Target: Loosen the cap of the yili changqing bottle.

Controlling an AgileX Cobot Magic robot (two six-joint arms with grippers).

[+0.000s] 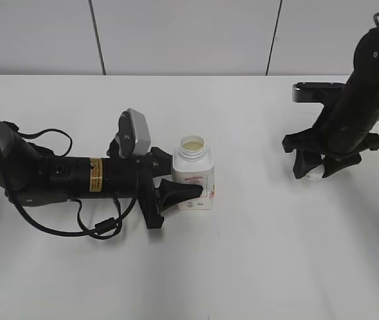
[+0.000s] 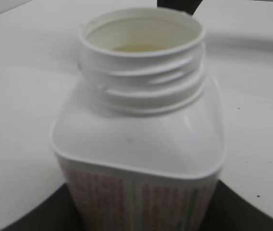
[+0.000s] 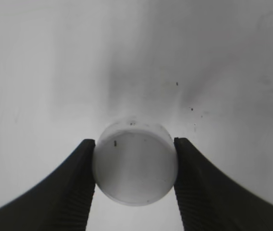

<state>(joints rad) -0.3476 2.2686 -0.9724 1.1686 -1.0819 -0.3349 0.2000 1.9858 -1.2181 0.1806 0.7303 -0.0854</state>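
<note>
Exterior view: bottle (image 1: 194, 177) upright mid-table, neck open, clamped at its sides by left gripper (image 1: 176, 193). Well apart at right, cap (image 3: 135, 163) pinched between right gripper (image 3: 135, 166) fingers, low over table (image 1: 243, 267). Risks: cap dropping and rolling off; bottle tipping, spilling contents.

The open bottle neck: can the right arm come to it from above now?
Probably yes: nothing stands over the neck, and the left tool holds the bottle only at its sides. But the right tool already holds the cap.
</note>
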